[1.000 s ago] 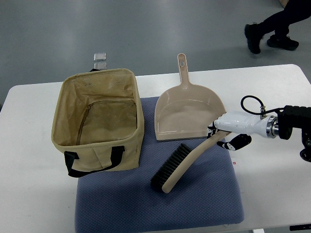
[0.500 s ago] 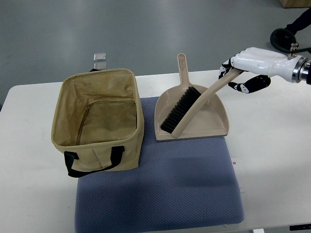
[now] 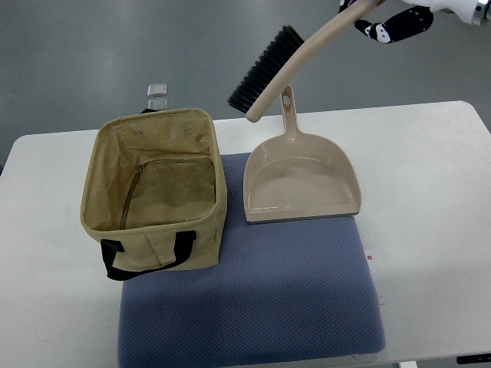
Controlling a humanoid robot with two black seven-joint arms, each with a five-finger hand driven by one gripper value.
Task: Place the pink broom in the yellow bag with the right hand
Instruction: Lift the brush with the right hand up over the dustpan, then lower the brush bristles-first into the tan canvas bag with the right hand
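Observation:
My right hand (image 3: 381, 17) is at the top right edge of the top view, shut on the handle of the pink broom (image 3: 281, 67). The broom has a beige-pink handle and black bristles. It hangs high in the air, head pointing down-left, over the far table edge just above the dustpan's handle. The yellow bag (image 3: 156, 198) stands open on the left, on the blue mat (image 3: 253, 307), with black straps at its front. The broom's head is to the right of and beyond the bag's far right corner. The left arm is out of view.
A matching beige-pink dustpan (image 3: 301, 180) lies on the mat's far right part, handle pointing away. The white table (image 3: 430, 230) carries the mat. A small grey object (image 3: 158, 90) lies on the floor beyond the bag.
My right hand lifted the broom off the mat, carried it up over the dustpan, then higher and to the left, to the far side of the table.

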